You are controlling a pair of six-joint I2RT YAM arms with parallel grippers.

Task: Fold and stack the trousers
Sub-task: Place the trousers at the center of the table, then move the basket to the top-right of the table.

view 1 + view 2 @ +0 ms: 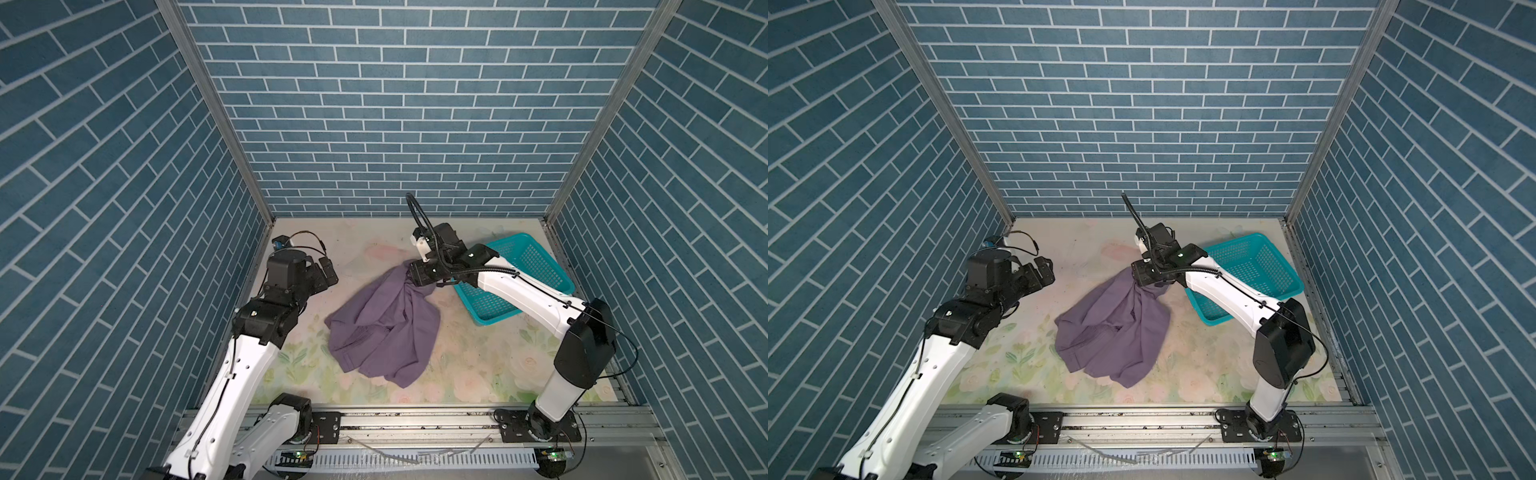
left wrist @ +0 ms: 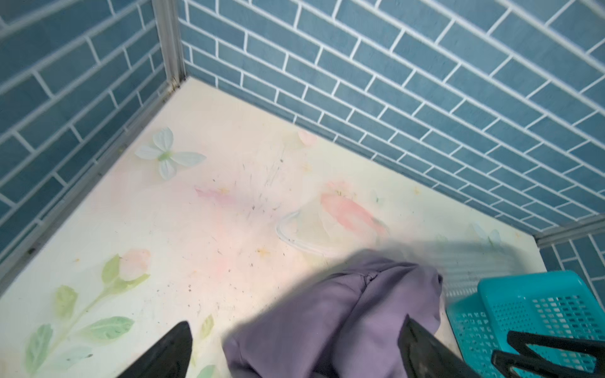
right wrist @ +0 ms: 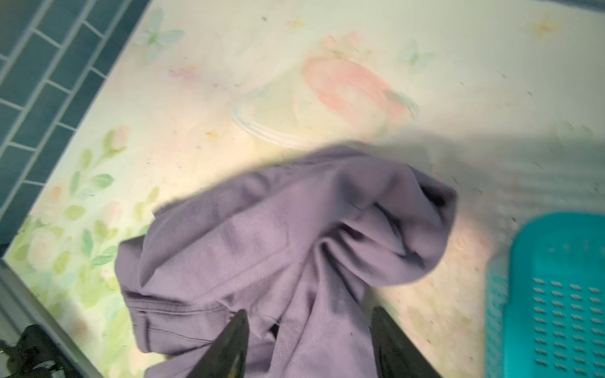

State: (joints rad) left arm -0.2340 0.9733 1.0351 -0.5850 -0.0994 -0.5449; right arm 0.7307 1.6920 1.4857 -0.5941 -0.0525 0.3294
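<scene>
The trousers [image 1: 386, 328] lie crumpled, their long axis running far-to-near, the narrow end peaked under the right gripper [image 3: 309, 340], whose jaws stand parted. The left gripper [image 2: 296, 330] gapes wide.

You're looking into a booth closed on three sides by walls [image 1: 415, 104] papered in blue brick with white joints. Bare metal posts [image 1: 220, 124] run up the two back corners. The worktop [image 1: 478, 365] is pale cream, printed with faded pink roses and green leaves. It has a pale butterfly [image 2: 168, 155] near one back corner and small dark scuffs. Along its near edge you have a metal rail [image 1: 415, 419] and a slotted white duct [image 1: 415, 459]. The light is even and the shadows are soft.
</scene>
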